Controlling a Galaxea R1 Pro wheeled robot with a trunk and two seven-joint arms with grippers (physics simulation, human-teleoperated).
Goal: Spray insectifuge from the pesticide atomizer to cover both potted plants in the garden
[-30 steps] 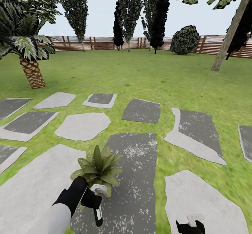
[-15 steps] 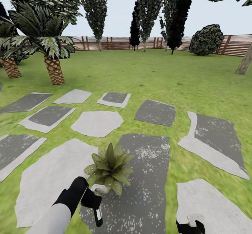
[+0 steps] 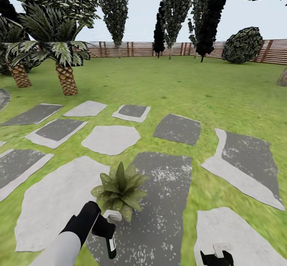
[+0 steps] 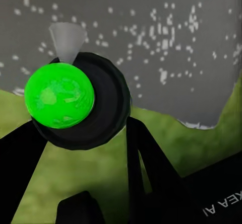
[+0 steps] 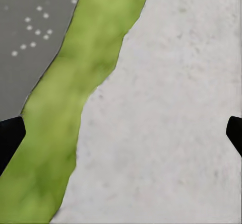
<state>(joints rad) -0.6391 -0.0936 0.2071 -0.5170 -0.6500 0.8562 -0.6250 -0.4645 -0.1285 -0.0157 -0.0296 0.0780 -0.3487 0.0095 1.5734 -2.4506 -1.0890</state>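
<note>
Atomizer held at plant – partial coverage risked.
Pesticide atomizer (image 3: 110, 238) is clamped in the left claw (image 3: 104, 229), near the potted plant (image 3: 118, 190); right claw (image 3: 216, 257) spread, empty – far leaves could be missed.

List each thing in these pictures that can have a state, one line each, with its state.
Atomizer: held in the left gripper, bottle hanging down, spray head by the plant.
Plant: upright on a dark slab, untouched.
Left gripper: shut on the atomizer.
Right gripper: open, nothing between its fingers, above a pale slab.
</note>
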